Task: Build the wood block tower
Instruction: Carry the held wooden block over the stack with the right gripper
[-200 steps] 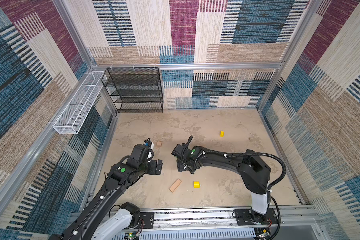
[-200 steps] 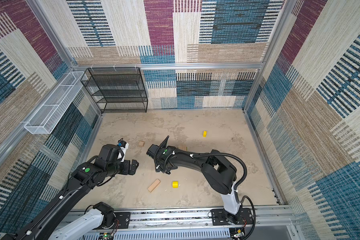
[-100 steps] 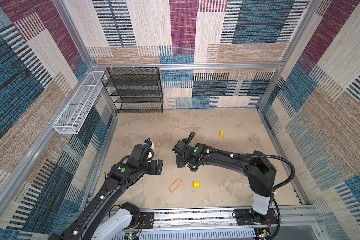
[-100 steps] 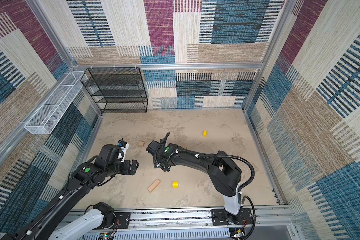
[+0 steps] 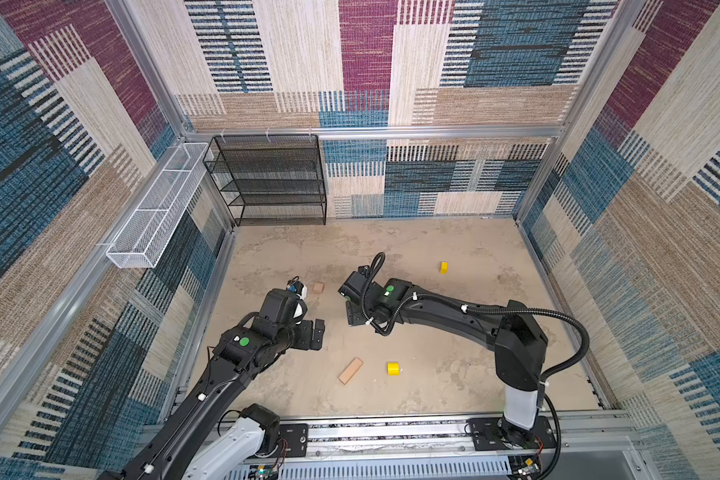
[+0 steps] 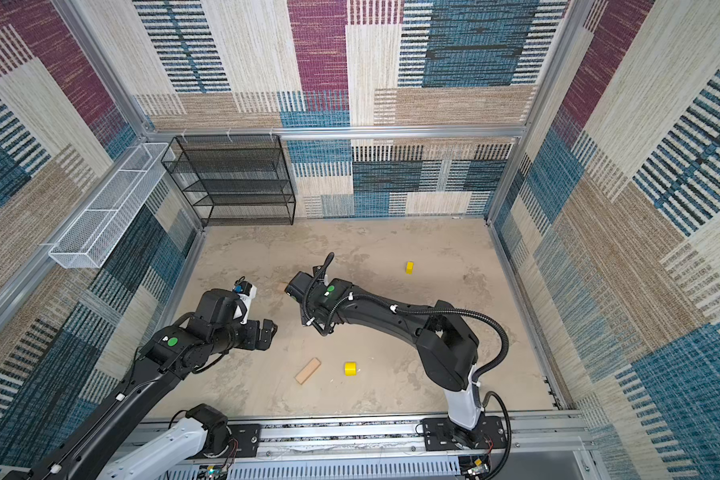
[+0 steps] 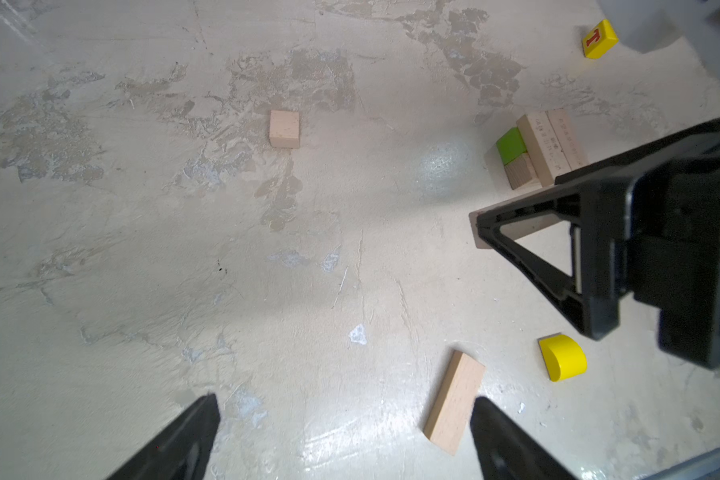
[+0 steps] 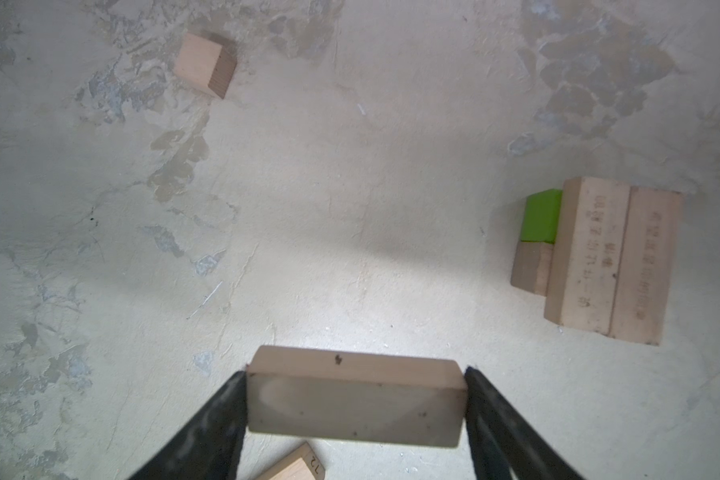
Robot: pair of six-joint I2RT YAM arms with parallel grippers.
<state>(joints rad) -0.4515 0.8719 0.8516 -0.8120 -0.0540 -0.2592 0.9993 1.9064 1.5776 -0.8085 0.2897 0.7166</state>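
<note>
My right gripper point(image 8: 355, 374) is shut on a tan plank point(image 8: 354, 411), gripped by its two ends and held above the floor. The tower point(image 8: 612, 257) stands off to one side as two tan planks on a green brick point(image 8: 541, 216) and a tan block; the left wrist view shows the tower point(image 7: 545, 141) behind the right gripper point(image 7: 516, 232). In both top views the right arm hides it. My left gripper point(image 7: 344, 411) is open and empty, low at left of centre point(image 5: 314, 332). A loose tan plank point(image 7: 454, 401) lies by one of its fingers.
A tan cube point(image 5: 318, 287) sits between the arms. A yellow half-round piece point(image 5: 393, 368) lies beside the loose plank point(image 5: 350, 370). A yellow cube with a red letter point(image 5: 444, 267) lies further back. A black mesh shelf point(image 5: 267, 178) and a white wire basket point(image 5: 159, 208) stand at back left.
The right arm's elbow has swung to the right, and its gripper has shifted slightly back and left with the plank. The left arm has not moved.
</note>
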